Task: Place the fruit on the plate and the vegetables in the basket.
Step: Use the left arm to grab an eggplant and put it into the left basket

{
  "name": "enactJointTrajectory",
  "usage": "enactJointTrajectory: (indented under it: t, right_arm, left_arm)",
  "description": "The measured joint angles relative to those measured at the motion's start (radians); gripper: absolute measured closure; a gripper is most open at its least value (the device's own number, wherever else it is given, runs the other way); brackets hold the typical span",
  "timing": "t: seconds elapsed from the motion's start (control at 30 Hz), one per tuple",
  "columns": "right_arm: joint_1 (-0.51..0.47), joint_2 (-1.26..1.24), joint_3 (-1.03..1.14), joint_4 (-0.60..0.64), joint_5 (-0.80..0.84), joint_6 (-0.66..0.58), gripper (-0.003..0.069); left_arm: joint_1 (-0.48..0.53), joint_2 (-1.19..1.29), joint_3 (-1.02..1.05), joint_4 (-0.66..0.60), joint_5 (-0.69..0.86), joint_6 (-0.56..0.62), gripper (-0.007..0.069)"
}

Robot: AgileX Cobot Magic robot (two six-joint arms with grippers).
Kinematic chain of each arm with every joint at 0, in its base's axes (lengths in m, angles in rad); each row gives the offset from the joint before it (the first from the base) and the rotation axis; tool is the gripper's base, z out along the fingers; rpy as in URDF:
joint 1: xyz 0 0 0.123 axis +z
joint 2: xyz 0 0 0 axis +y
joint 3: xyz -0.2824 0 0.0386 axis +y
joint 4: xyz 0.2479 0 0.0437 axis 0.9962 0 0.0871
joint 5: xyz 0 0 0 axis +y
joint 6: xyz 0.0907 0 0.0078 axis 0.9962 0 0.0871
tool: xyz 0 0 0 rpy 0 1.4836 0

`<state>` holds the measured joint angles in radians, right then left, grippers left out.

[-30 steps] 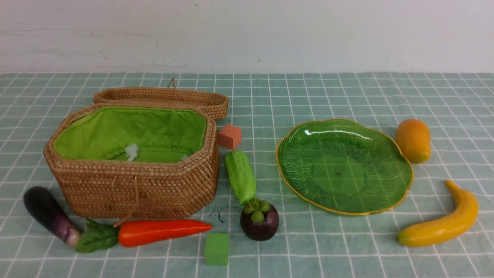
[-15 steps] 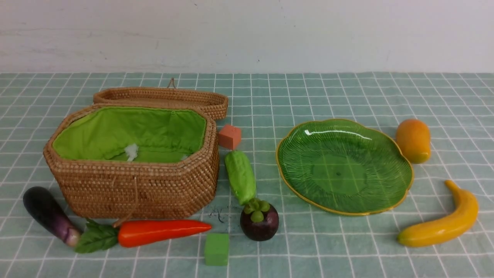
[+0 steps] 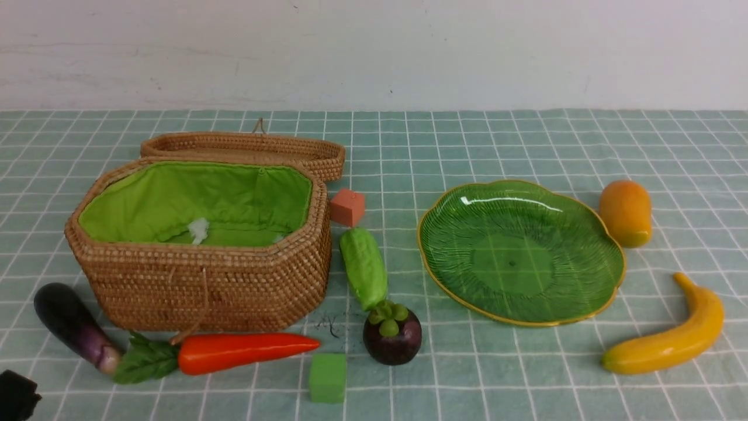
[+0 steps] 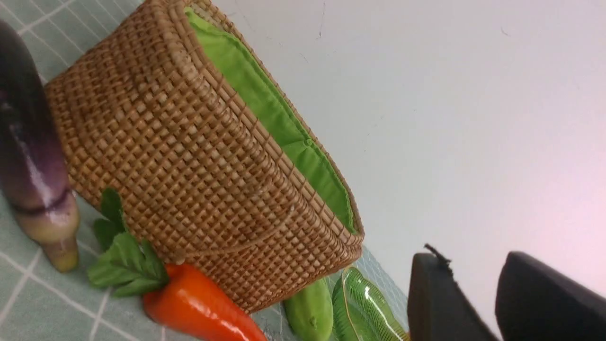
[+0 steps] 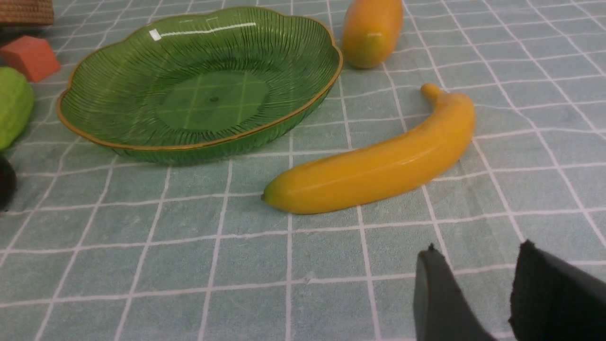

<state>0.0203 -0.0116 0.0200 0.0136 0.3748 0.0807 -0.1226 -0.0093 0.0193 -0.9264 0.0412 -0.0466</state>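
Observation:
The open wicker basket (image 3: 198,280) with green lining stands at the left and holds no vegetables. Around it lie the eggplant (image 3: 70,324), the carrot (image 3: 245,349) and the light green gourd (image 3: 363,266). The mangosteen (image 3: 391,338) touches the gourd's near end. The green plate (image 3: 520,251) is bare, with the mango (image 3: 625,211) and the banana (image 3: 666,342) to its right. My left gripper (image 4: 471,258) is open and empty, raised near the eggplant (image 4: 28,142). My right gripper (image 5: 476,251) is open and empty over the cloth, short of the banana (image 5: 378,166).
An orange cube (image 3: 347,206) sits behind the gourd and a green cube (image 3: 327,377) in front of the carrot's tip. The basket's lid (image 3: 245,149) lies open behind it. A black end of my left arm (image 3: 16,395) shows at the bottom left corner.
A black end of my left arm has come into the front view's bottom left corner. No fruit or vegetable has moved.

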Motion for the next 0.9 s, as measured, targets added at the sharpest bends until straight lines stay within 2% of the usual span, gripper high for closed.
enactJointTrajectory:
  t: [0.13,0.2,0.33,0.37,0.43,0.6,0.7,0.73,0.8,0.83,0.9]
  right_arm:
    - [0.000,0.000,0.000,-0.005,-0.001,-0.003,0.0417]
    - [0.000,0.000,0.001,-0.031,-0.020,-0.012,0.0417]
    - [0.000,0.000,0.006,0.083,-0.107,0.098,0.0417]
    - [0.000,0.000,0.006,0.105,-0.113,0.107,0.0417]
    - [0.000,0.000,0.006,0.245,-0.196,0.216,0.0417]
    - [0.004,0.000,-0.003,0.362,-0.251,0.277,0.0433]
    - [0.054,0.010,-0.118,0.391,-0.036,0.243,0.0468]
    - [0.065,0.017,-0.142,0.392,-0.020,0.236,0.0473]
    - [0.146,0.103,-0.323,0.393,0.199,0.104,0.0497]
    - [0.153,0.112,-0.357,0.393,0.233,0.093,0.0498]
    - [0.239,0.253,-0.582,0.393,0.439,-0.035,0.0505]
  left_arm:
    - [0.000,0.024,-0.088,-0.002,0.109,0.065,0.0595]
    - [0.000,0.097,-0.163,0.023,0.210,0.099,0.0638]
    - [0.000,0.310,-0.310,0.143,0.424,0.101,0.0638]
    - [0.000,0.321,-0.310,0.143,0.435,0.101,0.0638]
    - [0.000,0.464,-0.405,0.259,0.582,0.064,0.0638]
    - [0.000,0.657,-0.511,0.432,0.721,0.030,0.0638]
    - [0.000,0.736,-0.558,0.523,0.756,-0.012,0.0638]
    - [0.000,0.744,-0.561,0.528,0.758,-0.017,0.0638]
    - [0.000,0.773,-0.604,0.604,0.764,-0.086,0.0638]
    - [0.000,0.777,-0.611,0.617,0.764,-0.096,0.0638]
    - [0.000,0.793,-0.658,0.717,0.760,-0.175,0.0638]
